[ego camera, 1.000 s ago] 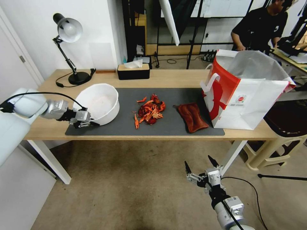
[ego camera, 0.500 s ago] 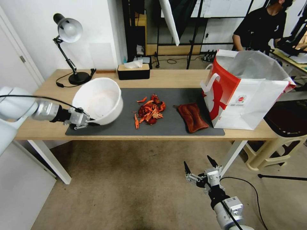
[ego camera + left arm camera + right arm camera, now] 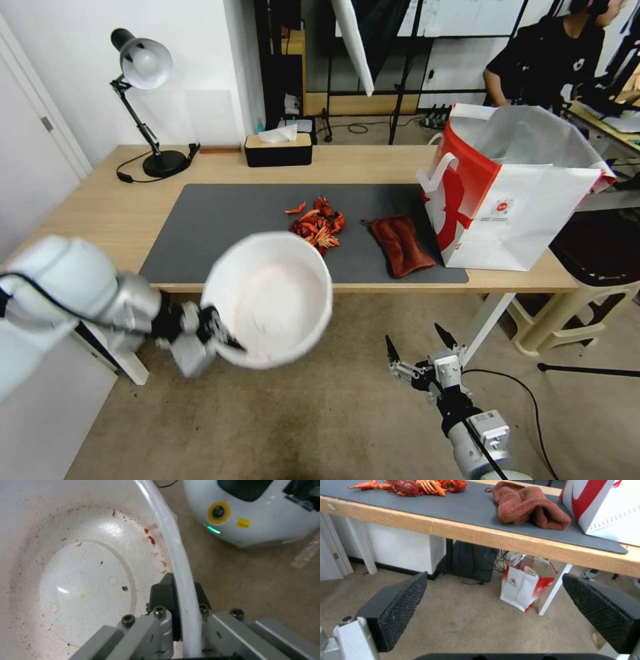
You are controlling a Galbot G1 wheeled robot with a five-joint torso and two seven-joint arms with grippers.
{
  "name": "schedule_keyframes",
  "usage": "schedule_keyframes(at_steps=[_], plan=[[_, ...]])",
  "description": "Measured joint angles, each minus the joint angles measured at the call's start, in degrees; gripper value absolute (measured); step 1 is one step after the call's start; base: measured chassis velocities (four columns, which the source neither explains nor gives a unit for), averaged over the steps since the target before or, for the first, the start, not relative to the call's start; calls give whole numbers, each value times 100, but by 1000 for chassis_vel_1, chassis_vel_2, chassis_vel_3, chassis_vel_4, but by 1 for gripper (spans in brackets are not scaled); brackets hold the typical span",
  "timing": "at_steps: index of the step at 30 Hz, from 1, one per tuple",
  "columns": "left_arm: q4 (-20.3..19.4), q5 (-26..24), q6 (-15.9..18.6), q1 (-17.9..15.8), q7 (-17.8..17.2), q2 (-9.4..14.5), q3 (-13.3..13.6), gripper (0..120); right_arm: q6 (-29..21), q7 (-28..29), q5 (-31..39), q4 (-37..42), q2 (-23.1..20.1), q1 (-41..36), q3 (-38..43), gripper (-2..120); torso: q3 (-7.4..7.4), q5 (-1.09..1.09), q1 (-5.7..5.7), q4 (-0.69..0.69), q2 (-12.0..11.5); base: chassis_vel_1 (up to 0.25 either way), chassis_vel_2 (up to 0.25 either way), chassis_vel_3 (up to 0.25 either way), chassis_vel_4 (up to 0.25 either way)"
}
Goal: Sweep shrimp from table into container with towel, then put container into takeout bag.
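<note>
My left gripper (image 3: 213, 337) is shut on the rim of the white container (image 3: 270, 300), holding it off the table (image 3: 100, 213), just in front of its front edge and tilted toward me. The left wrist view shows one black finger (image 3: 163, 592) inside the container (image 3: 86, 585) and one outside the rim. Behind the bowl, the red-orange shrimp (image 3: 319, 223) are piled on the grey mat. The rust-brown towel (image 3: 400, 243) lies to their right, next to the takeout bag (image 3: 513, 193). My right gripper (image 3: 417, 340) hangs open below the table edge, facing the towel (image 3: 526, 507) and shrimp (image 3: 416, 485).
A desk lamp (image 3: 143, 100) and a black tissue box (image 3: 278, 148) stand at the table's back edge. A small paper bag (image 3: 526, 587) sits on the floor under the table. A stool (image 3: 580, 293) stands to the right. My white base (image 3: 253, 512) is beside the bowl in the left wrist view.
My left gripper has lifted the container from the mat's left end and carried it off the table, toward me and rightward, to in front of the shrimp. The right arm has stayed put.
</note>
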Motion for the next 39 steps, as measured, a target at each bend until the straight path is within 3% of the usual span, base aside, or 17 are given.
schedule_keyframes(at_steps=[7,9,14,17,27,30,31,34,39], plan=[[87,516,-280,406,110,-122,53,0,-5,-4,37,41,8,1,43,100,0,-1,0,1,0,0,0,0,0],[268,739,-379,562,203,-233,129,0,-7,-11,50,77,23,-2,68,100,0,0,0,0,0,0,0,0,0],[579,962,-460,564,267,-402,261,0,-9,-18,89,149,25,-18,98,100,0,0,0,0,0,0,0,0,0],[947,1179,-507,456,287,-624,419,0,-11,-20,131,198,27,-23,110,100,0,-1,0,0,0,0,0,0,0],[1421,1479,-542,172,288,-1040,687,0,-12,-24,176,253,21,-42,127,100,1,0,1,0,0,0,0,0,0],[1661,1731,-544,-90,290,-1353,1099,0,-28,-28,187,319,20,-48,129,100,1,-1,1,0,0,0,0,0,0],[1661,1731,-544,-90,290,-1353,1099,0,-28,-28,187,319,20,-48,129,100,1,-1,1,0,0,0,0,0,0],[1854,1843,-520,-399,277,-1563,1457,0,-25,-40,196,397,23,-90,128,100,1,0,1,-1,0,0,0,0,0],[2032,1943,-502,-647,226,-1736,1668,0,-9,-45,224,451,23,-116,133,100,1,-1,1,0,0,0,0,0,0]])
